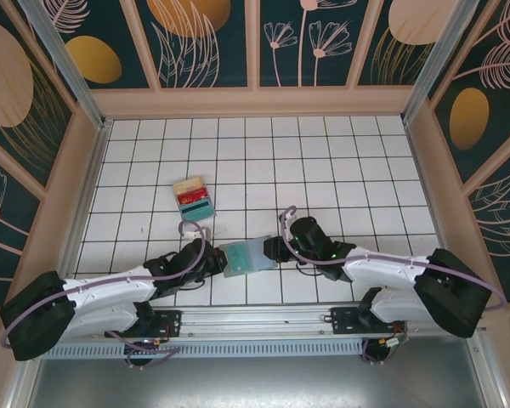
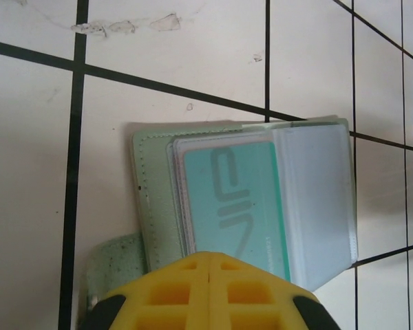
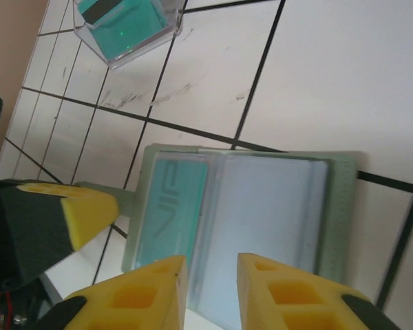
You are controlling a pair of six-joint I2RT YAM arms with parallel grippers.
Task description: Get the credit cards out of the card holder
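The wallet [image 1: 248, 257] lies open on the gridded table [image 1: 340, 170], between the two grippers. A teal card [image 2: 227, 206] sits in its left clear sleeve. The card's big sideways letters may read "VIP", and the small print along its edge is too fine to read. The left gripper [image 2: 210, 285] has its fingers pressed together at the wallet's near edge; I cannot tell if it pinches anything. The right gripper [image 3: 212, 289] is slightly spread over the sleeves. A stack [image 1: 193, 197] of tan, red and teal cards lies well apart.
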